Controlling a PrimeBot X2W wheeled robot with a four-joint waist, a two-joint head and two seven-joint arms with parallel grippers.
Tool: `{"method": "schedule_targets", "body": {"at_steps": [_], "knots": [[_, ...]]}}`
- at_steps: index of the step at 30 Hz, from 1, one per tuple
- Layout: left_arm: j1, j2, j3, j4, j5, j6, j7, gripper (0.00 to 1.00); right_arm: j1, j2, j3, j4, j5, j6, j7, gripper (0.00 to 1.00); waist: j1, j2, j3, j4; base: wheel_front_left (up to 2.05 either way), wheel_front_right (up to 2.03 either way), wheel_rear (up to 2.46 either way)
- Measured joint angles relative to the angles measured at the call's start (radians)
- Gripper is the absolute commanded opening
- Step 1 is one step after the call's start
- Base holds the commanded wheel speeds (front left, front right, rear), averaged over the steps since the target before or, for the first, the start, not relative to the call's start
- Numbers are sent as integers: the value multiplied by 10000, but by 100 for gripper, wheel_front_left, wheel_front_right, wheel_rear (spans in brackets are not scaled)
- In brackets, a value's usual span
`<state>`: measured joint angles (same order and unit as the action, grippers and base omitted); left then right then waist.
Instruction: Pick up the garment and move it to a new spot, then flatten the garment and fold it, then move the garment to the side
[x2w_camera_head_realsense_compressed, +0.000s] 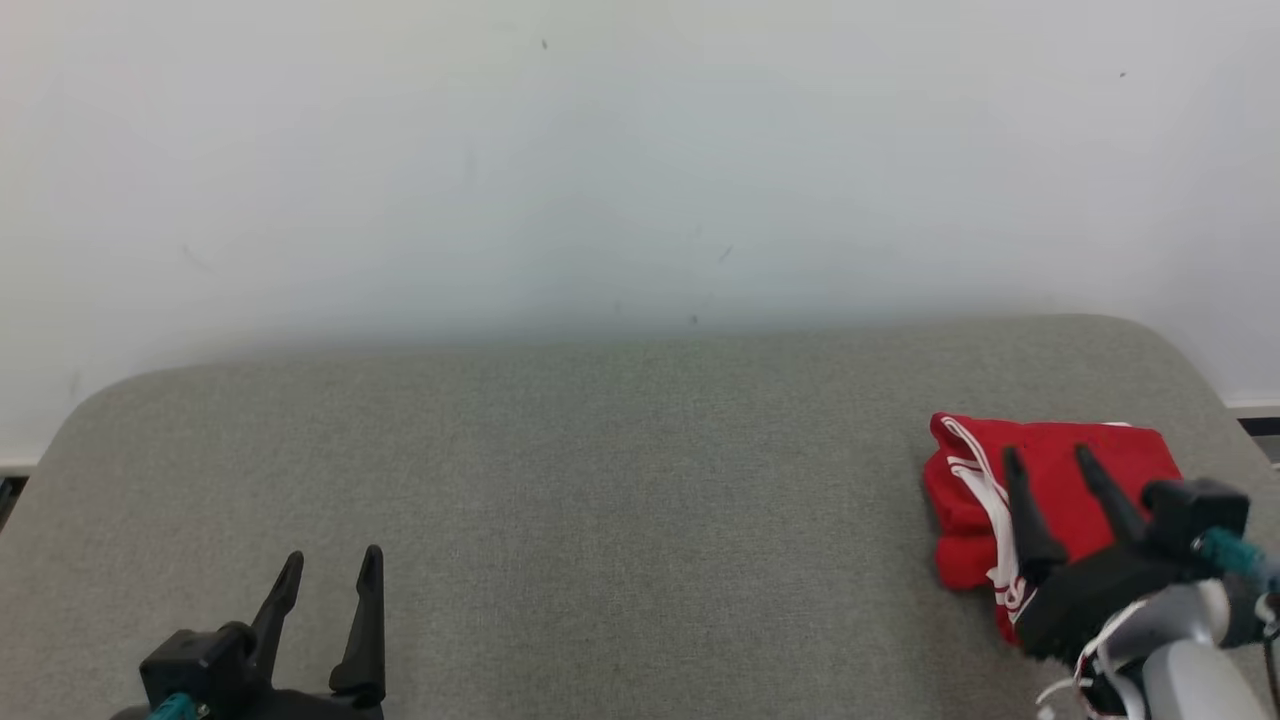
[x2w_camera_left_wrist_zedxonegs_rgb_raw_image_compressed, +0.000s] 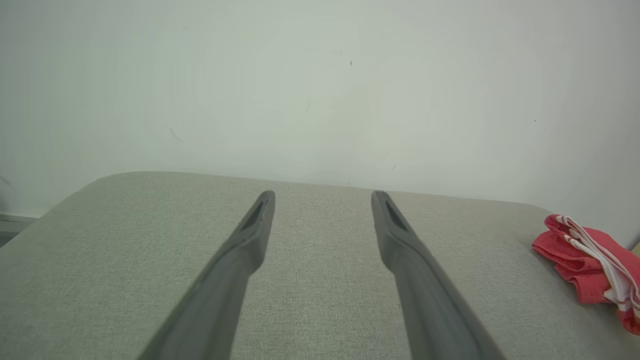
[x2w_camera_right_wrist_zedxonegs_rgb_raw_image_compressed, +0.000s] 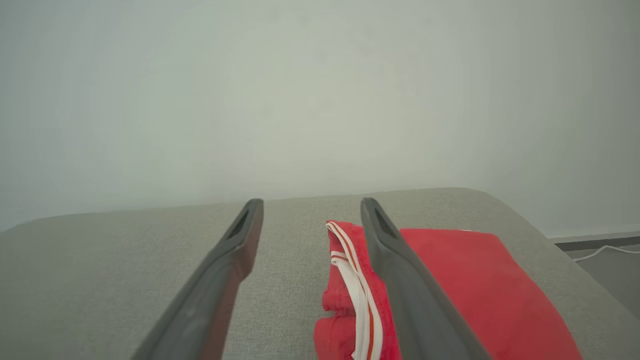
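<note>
The garment (x2w_camera_head_realsense_compressed: 1050, 490) is red with white stripes and lies folded near the right edge of the grey padded table (x2w_camera_head_realsense_compressed: 600, 500). My right gripper (x2w_camera_head_realsense_compressed: 1048, 460) hovers over it, open, nothing between its fingers. In the right wrist view the garment (x2w_camera_right_wrist_zedxonegs_rgb_raw_image_compressed: 470, 285) lies under and to the right of the right gripper (x2w_camera_right_wrist_zedxonegs_rgb_raw_image_compressed: 310, 207), whose right finger crosses in front of the cloth. My left gripper (x2w_camera_head_realsense_compressed: 332, 560) stands open at the lower left, far from the cloth. In the left wrist view the left gripper (x2w_camera_left_wrist_zedxonegs_rgb_raw_image_compressed: 322, 197) is open over bare table, and the garment (x2w_camera_left_wrist_zedxonegs_rgb_raw_image_compressed: 590, 265) lies at the far right.
A pale wall (x2w_camera_head_realsense_compressed: 640, 150) rises right behind the table's far edge. The table's corners are rounded. A strip of floor with a white cable (x2w_camera_right_wrist_zedxonegs_rgb_raw_image_compressed: 600, 250) lies past the right edge.
</note>
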<state>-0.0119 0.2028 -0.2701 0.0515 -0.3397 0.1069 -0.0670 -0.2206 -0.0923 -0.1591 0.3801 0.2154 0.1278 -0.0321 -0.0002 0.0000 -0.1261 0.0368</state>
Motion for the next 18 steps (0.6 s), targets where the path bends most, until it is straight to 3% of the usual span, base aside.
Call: {"method": "schedule_targets", "body": {"at_steps": [7,18], "knots": [[372,-61,221,-12,-61,71,-180,100,1372,290,548,-1195,368,0,-303,100,-1,0,-268,-267,0,0,0],[488,-44,380,240,-61,73,-153,100,2211,426,800,-1609,878,-48,-385,100,1,0,-255,-34,0,0,0]]}}
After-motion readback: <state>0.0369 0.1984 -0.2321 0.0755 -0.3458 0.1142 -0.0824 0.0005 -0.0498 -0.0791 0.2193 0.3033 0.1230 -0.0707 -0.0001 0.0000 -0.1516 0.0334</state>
